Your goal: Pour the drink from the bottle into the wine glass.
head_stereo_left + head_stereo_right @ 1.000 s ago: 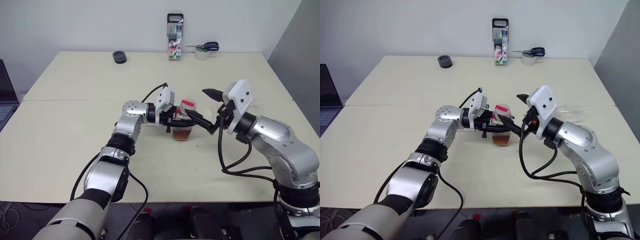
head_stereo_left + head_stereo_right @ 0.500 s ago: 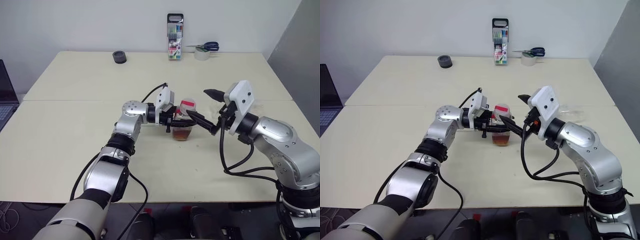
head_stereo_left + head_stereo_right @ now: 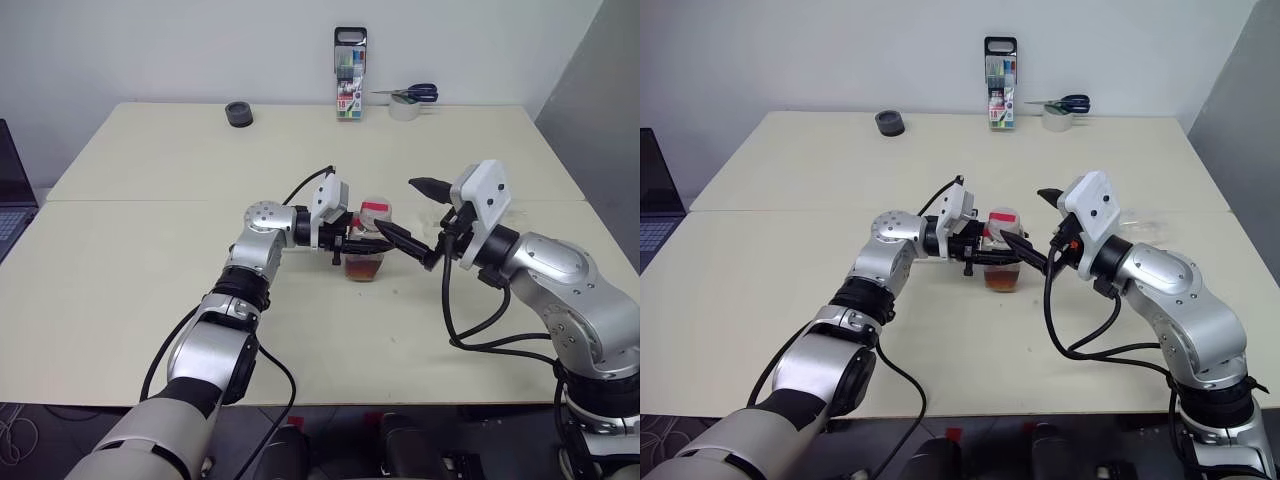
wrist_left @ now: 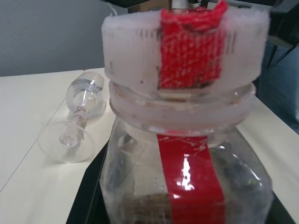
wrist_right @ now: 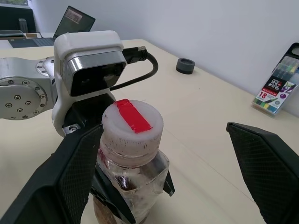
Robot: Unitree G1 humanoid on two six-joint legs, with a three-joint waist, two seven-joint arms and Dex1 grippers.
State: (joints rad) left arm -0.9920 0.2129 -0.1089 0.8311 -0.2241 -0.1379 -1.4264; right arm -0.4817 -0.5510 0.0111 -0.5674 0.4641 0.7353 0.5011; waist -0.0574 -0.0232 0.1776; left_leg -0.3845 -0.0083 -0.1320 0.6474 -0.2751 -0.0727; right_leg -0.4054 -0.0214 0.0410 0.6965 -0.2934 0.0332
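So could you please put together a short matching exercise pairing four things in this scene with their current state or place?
Things:
1. bottle
2. wine glass
3. right gripper
4. marker pack

States or places:
A. lying on its side on the table
B. standing upright at the table's far edge
C. open, fingers either side of the cap
D. upright, held in the shut left gripper

Pairs: 1-D, 2-A, 3-C, 4-B
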